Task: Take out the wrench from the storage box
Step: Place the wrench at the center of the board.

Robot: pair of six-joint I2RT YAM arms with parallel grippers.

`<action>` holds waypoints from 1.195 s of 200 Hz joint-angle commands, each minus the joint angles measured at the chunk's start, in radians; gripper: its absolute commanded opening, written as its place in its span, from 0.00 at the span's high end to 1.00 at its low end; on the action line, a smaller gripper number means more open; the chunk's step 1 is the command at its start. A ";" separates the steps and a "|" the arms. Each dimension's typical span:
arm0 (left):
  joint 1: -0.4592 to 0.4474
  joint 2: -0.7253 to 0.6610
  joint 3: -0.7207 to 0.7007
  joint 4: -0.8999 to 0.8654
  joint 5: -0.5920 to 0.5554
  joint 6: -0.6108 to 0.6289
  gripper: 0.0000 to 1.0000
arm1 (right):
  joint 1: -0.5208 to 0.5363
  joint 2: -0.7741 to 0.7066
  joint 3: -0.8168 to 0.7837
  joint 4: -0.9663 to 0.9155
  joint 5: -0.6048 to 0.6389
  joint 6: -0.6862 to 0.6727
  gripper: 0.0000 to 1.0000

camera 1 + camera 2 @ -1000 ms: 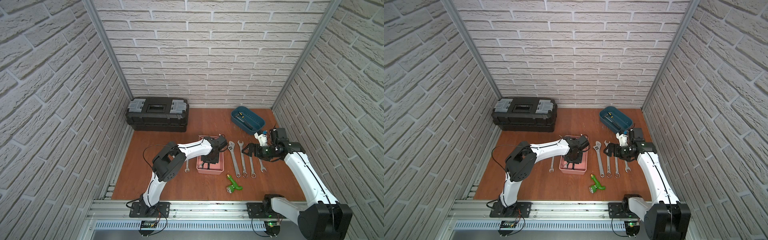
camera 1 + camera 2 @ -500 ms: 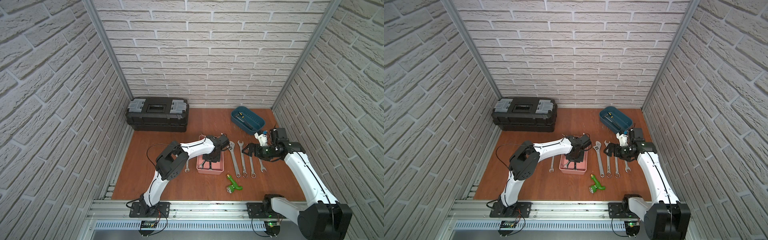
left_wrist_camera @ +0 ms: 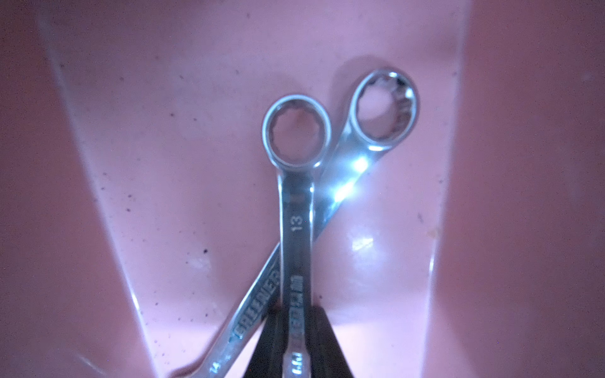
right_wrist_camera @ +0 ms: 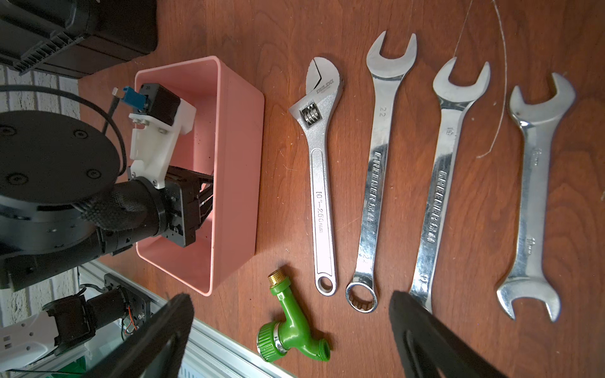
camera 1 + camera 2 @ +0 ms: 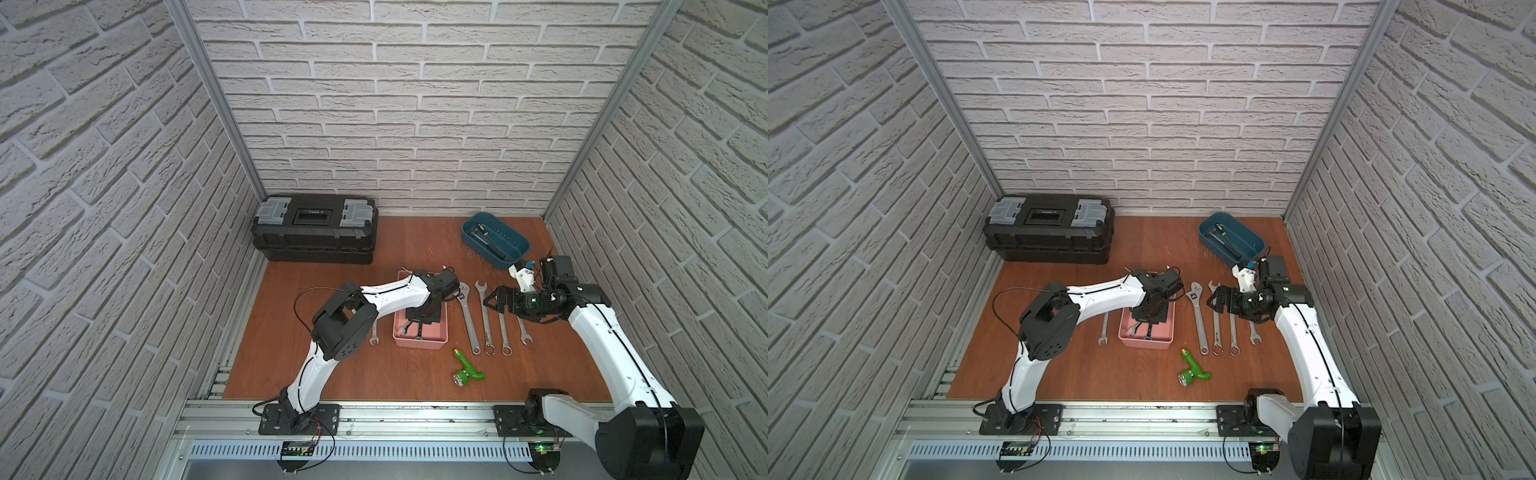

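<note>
1. The wrench (image 3: 296, 225), marked 13, is inside the storage box (image 5: 419, 341). Its shank crosses over a second wrench (image 3: 258, 304), marked 14. The box stands near the middle of the table (image 5: 332, 374), toward the front edge.
2. Change noted: within the last second the left gripper (image 3: 296, 315) has drawn its jaws in. They now clamp narrow on the shank of the 13 wrench, which is not yet clear of the box.
3. Assessment: grasp made, lift-out outstanding. The crossed shanks may drag the second wrench along.
4. The right gripper (image 5: 492, 300) hangs spread wide and empty above the row of wrenches to the right of the box.
5. Count:
   - Two wrenches in the box.
   - Four in the row: one adjustable wrench (image 4: 322, 183), two combination wrenches (image 4: 376, 170) and one open-ended wrench (image 4: 532, 196).
   - One small wrench (image 5: 374, 332) left of the box.
   - One green tap (image 4: 291, 324).
   - One black toolbox (image 5: 313, 228) at the back-left corner.
   - One teal tray (image 5: 484, 254) at the back-right corner.
</note>
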State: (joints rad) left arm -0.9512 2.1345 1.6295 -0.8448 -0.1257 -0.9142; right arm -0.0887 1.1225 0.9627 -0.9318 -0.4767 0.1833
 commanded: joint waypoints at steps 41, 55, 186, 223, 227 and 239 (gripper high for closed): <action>0.007 -0.108 0.072 -0.126 -0.080 -0.005 0.97 | -0.008 -0.024 0.002 0.001 -0.035 -0.004 0.02; 0.010 -0.133 0.082 -0.148 -0.078 0.003 0.97 | -0.008 -0.025 0.004 0.001 -0.043 -0.007 0.02; 0.197 -0.486 -0.102 -0.299 -0.127 0.140 0.96 | 0.019 -0.019 -0.033 0.075 -0.132 0.055 0.03; 0.312 -0.557 -0.301 -0.173 -0.097 0.196 0.96 | 0.058 -0.007 -0.021 0.071 -0.118 0.070 0.04; 0.325 -0.559 -0.319 -0.159 -0.089 0.204 0.96 | 0.063 -0.006 -0.018 0.070 -0.114 0.071 0.04; 0.351 -0.558 -0.364 -0.118 -0.077 0.228 0.96 | 0.074 0.001 -0.013 0.061 -0.104 0.070 0.04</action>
State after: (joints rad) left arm -0.6456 1.5921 1.3411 -1.0641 -0.2226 -0.7517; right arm -0.0387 1.1183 0.9382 -0.8837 -0.5842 0.2398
